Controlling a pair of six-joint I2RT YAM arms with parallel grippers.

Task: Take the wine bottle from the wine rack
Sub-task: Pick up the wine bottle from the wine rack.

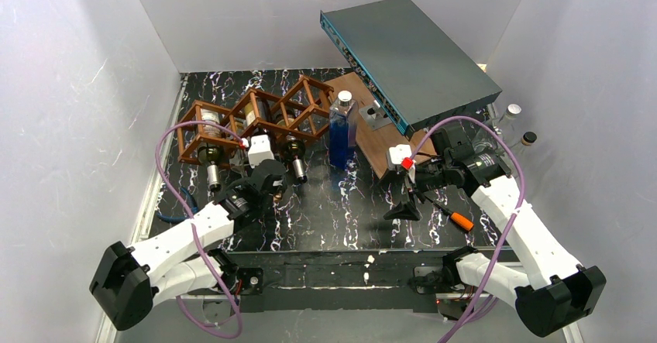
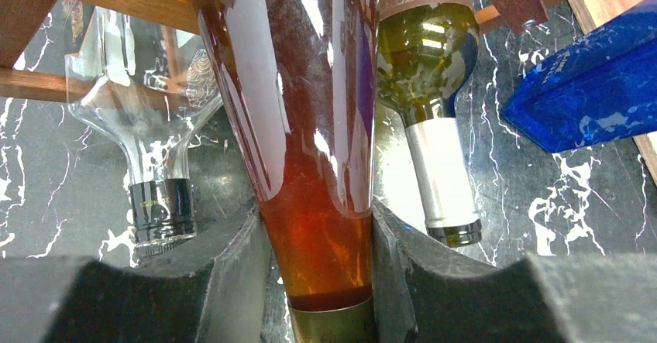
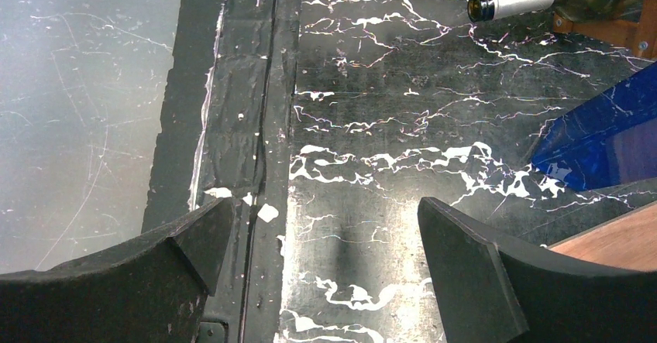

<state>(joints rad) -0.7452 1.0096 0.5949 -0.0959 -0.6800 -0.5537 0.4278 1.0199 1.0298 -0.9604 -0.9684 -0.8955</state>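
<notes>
Right gripper [image 3: 321, 219]: well right of the rack [image 1: 232, 114], low over the table [image 1: 341, 211]. Jaws stand wide apart with nothing between them. Probably parked there to leave the pull free.
Left gripper [image 2: 314, 217]: at the rack's near face. Its fingers [image 2: 232, 265] are clamped on the neck of the amber bottle [image 2: 318, 142], one on each side, with no gap showing.
Amber bottle: the task's item. It lies in the rack's middle cell, body inside the bars and neck jutting toward the arms. Likely gripped at the neck because only that part clears the rack, and a pull along its length should slide it out.
Clear bottle [image 2: 155, 157]: just left of the amber bottle, neck out, just beside the left finger, untouched.
Green bottle [image 2: 430, 72]: rack's right cell, white capsule, neck just beside the right finger. It could be nudged on withdrawal.
Rack: open wooden lattice whose cells face the arms, so bottles draw out nearward.
Blue bottle [image 1: 342, 130]: upright, just right of the rack.
Board [image 1: 387, 153]: right of the rack, past the blue bottle.
Grey box [image 1: 411, 56]: tilted, behind and right of the rack, over the board.
</notes>
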